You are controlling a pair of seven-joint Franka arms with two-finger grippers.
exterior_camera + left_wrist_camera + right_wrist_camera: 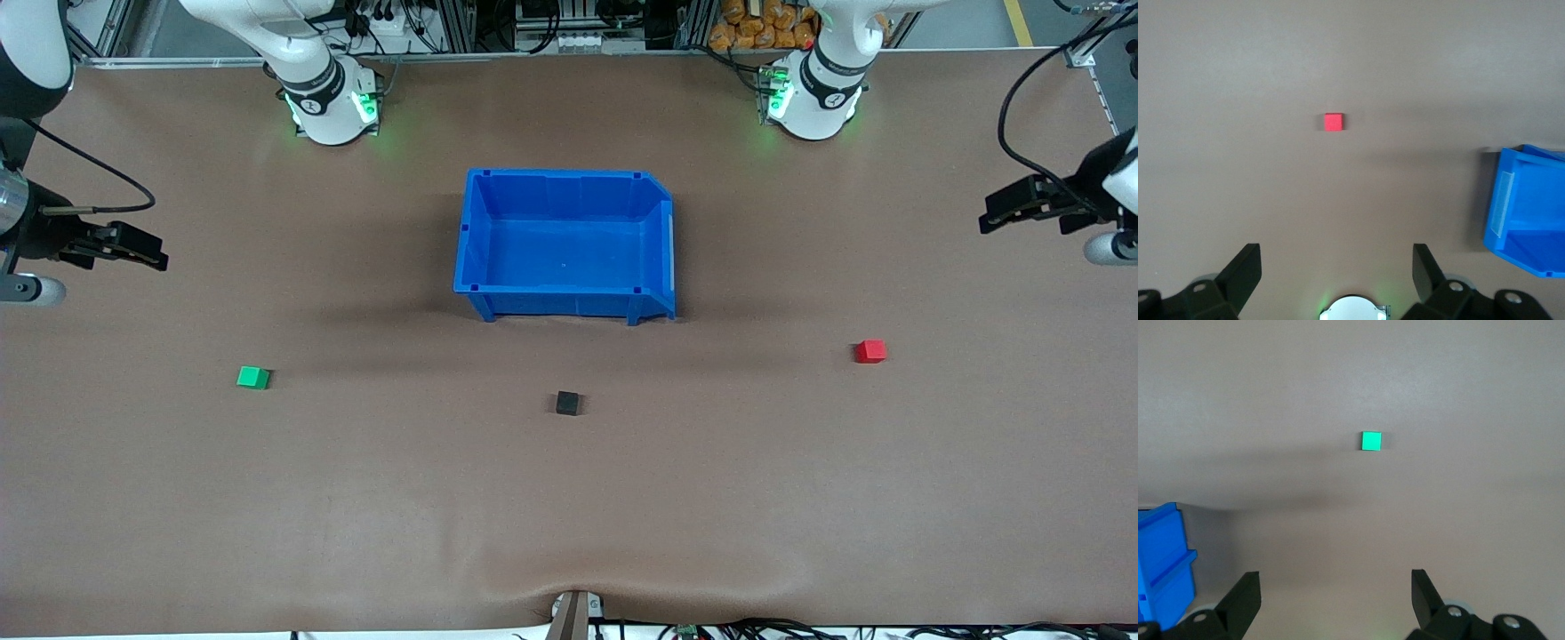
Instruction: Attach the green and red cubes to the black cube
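The black cube (567,403) sits on the brown table, nearer to the front camera than the blue bin. The green cube (253,377) lies toward the right arm's end and shows in the right wrist view (1371,441). The red cube (870,350) lies toward the left arm's end and shows in the left wrist view (1333,121). My left gripper (989,216) is open and empty, held high over the table's edge at its own end; it shows in its wrist view (1337,267). My right gripper (158,256) is open and empty, high at its own end (1335,587).
An empty blue bin (569,307) stands in the table's middle, between the two arm bases; its corner shows in both wrist views (1528,213) (1161,567). The brown table cover has a wrinkle at the front edge (569,587).
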